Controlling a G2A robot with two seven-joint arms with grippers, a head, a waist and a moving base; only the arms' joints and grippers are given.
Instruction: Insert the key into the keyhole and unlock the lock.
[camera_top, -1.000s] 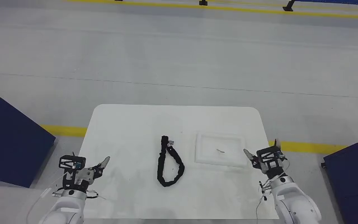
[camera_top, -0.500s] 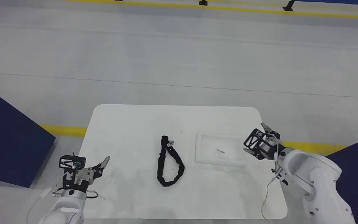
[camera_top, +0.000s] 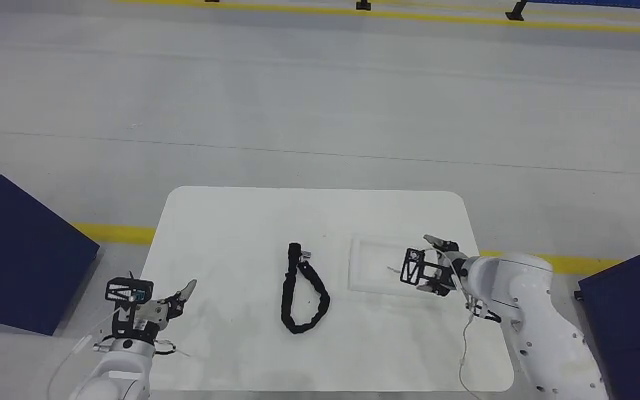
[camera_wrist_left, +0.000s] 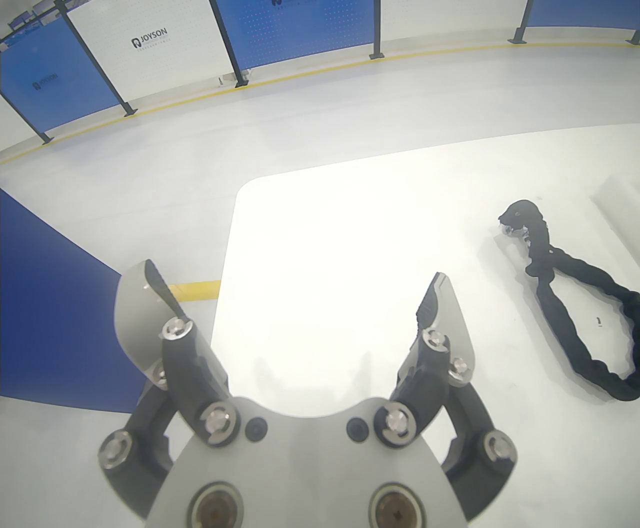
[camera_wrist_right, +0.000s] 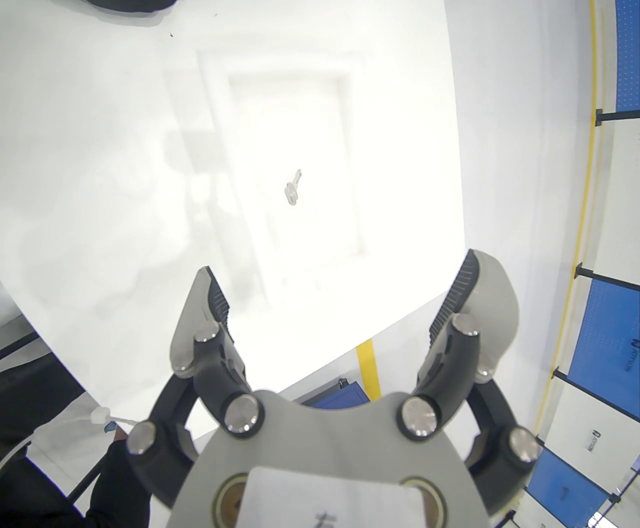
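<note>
Silver key (camera_wrist_right: 292, 188) in white tray (camera_top: 395, 241)

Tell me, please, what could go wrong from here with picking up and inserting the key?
1. The key is small and lies flat in the tray; the open right claw could slip off it or catch the tray's rim.
2. The lock lies unheld, with the open left claw well away from it, so it might slide when the key is pushed in.
</note>
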